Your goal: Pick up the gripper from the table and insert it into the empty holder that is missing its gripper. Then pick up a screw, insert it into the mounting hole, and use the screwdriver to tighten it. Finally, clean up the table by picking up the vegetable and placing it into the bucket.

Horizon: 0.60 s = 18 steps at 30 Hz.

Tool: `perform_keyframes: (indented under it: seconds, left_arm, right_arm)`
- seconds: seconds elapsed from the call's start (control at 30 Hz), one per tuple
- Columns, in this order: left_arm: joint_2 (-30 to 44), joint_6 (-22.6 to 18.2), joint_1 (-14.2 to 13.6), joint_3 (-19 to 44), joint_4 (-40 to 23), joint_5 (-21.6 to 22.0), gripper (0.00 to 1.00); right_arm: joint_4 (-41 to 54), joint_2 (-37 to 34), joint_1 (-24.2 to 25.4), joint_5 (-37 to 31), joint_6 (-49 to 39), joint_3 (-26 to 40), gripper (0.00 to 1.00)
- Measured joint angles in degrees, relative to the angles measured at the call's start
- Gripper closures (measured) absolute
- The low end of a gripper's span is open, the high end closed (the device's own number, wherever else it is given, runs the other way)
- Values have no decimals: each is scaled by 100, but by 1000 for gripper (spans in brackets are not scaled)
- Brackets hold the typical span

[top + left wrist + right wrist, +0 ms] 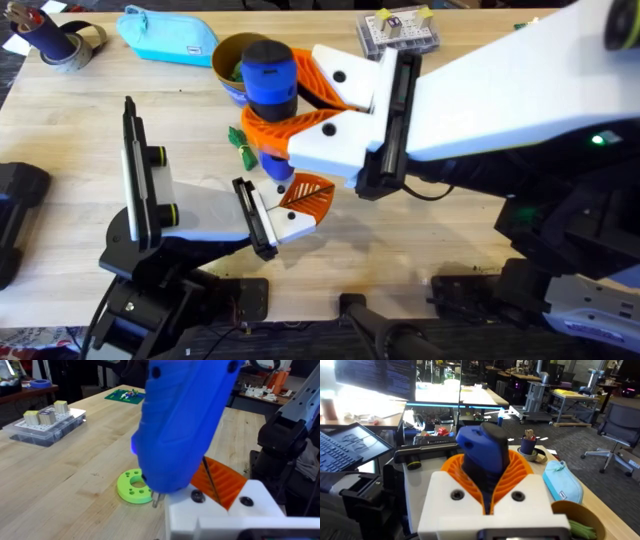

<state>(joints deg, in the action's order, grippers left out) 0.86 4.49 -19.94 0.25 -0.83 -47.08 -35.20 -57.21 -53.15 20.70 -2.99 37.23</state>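
Right end effector (300,110) is clamped around the screwdriver (268,75), held upright with the bit pointing down over the holder (285,225), so this looks like the tightening step. The gripper (308,193) sits seated in that holder, so insertion looks done. Left end effector: closed and empty. Vegetable (243,142) lies on the worktop (60,130) beside the bucket (225,60), cleanup pending. Green disc (134,486) sits just past the bit.
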Motion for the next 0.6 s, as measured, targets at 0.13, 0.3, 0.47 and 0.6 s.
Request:
perform_keyframes:
  seconds: [0.13, 0.3, 0.47, 0.6]
  left_arm:
    - [0, 22, -2, 3, -140, -6, 991]
    - [0, 31, 0, 2, -157, 20, 991]
    - [-1, 28, -2, 2, -123, 19, 991]
    - [-2, 28, 0, 2, -109, 31, 991]
  right_arm:
    - [133, -28, 9, -27, -25, -8, 958]
    - [115, -54, 62, -25, -211, -13, 958]
    - [177, -78, 96, -27, -592, -20, 959]
    - [-140, -151, 137, -33, -668, -54, 958]
